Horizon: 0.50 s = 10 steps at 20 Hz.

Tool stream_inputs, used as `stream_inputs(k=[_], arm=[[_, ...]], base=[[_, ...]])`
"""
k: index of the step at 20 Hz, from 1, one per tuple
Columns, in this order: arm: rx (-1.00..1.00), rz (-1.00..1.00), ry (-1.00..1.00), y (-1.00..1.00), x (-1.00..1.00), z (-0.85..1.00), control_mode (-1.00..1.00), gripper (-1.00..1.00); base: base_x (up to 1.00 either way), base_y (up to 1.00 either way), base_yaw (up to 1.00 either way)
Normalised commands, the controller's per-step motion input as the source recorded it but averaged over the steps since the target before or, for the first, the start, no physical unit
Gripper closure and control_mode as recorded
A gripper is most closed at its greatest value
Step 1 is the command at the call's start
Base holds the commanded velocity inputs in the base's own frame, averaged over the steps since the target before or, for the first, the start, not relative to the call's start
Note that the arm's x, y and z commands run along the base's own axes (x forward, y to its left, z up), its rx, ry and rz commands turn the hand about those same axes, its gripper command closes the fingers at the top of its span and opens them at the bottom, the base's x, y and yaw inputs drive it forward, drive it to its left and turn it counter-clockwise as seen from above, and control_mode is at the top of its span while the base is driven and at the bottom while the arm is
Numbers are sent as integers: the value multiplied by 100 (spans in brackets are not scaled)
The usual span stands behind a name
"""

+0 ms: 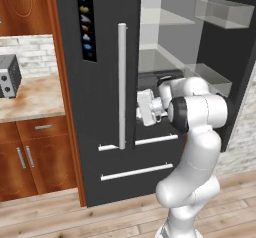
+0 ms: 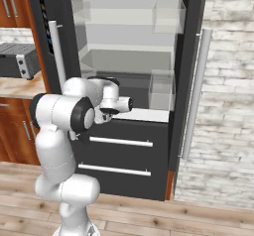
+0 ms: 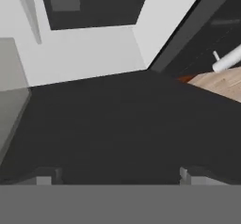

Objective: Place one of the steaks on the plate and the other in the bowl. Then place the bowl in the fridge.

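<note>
- Left base view: the fridge (image 1: 100,132) stands with its right door swung open, showing a pale interior and clear glass shelves (image 1: 165,64).
- The arm (image 1: 195,147) reaches toward the open compartment, with the hand just above the upper drawer front.
- Right base view: the gripper (image 2: 130,103) sits at the front edge of the lowest shelf, over the two drawers (image 2: 119,155).
- Hand view: both finger tips (image 3: 188,175) stand at opposite edges of the frame, spread wide, with nothing between them.
- The dark surface of the fridge lies straight ahead of the fingers.
- A toaster oven (image 1: 7,77) sits on the counter (image 1: 35,99), well apart to the left.
</note>
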Motion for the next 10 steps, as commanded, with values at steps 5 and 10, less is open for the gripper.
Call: stream_inputs(k=[5,10], arm=[[1,37,0,46,-13,0,-100,-100],[9,21,-1,37,-98,7,-100,-100]], base=[[0,0,0],[0,0,0]])
